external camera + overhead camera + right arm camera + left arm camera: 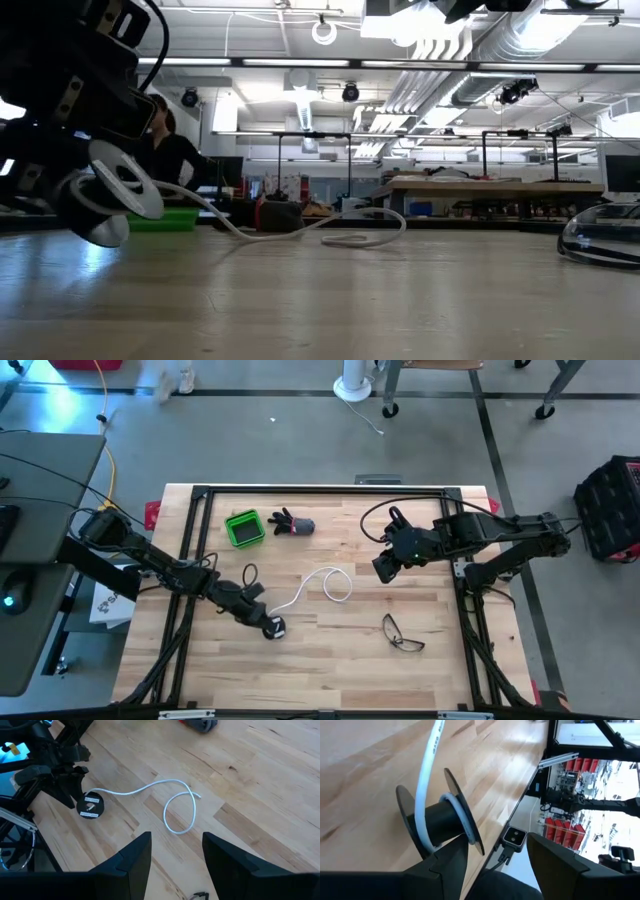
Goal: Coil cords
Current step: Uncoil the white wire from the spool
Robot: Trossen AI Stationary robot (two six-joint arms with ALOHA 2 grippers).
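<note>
Now the cord (322, 584) shows as a thin white flexible line joined to a small round black reel (274, 628) with a white mark on its flat face. Its first turn already lies around the reel's black hub, between two thin black discs, as the left wrist view shows. From there it runs away from the left pincer (262, 622) across the desk (340, 670), rises in a soft wave and ends in one loose loop with its free tip crossing over itself.

That left pincer sits at the reel, one finger tucked against the discs, fingers partly open; whether it truly clamps the reel I cannot tell. The reel is tipped up clear of the wood, right at the fingertips.

Farther off, the right pincer (386, 567) hangs above the wood with its fingers apart and nothing between them, the loop lying beyond and below it.

Bare planks stretch around the loop. A pair of glasses (402, 635) lies nearer the desk's front edge, well apart from the cord. A green box (244, 528) and a dark glove (292, 523) sit toward the far edge.
</note>
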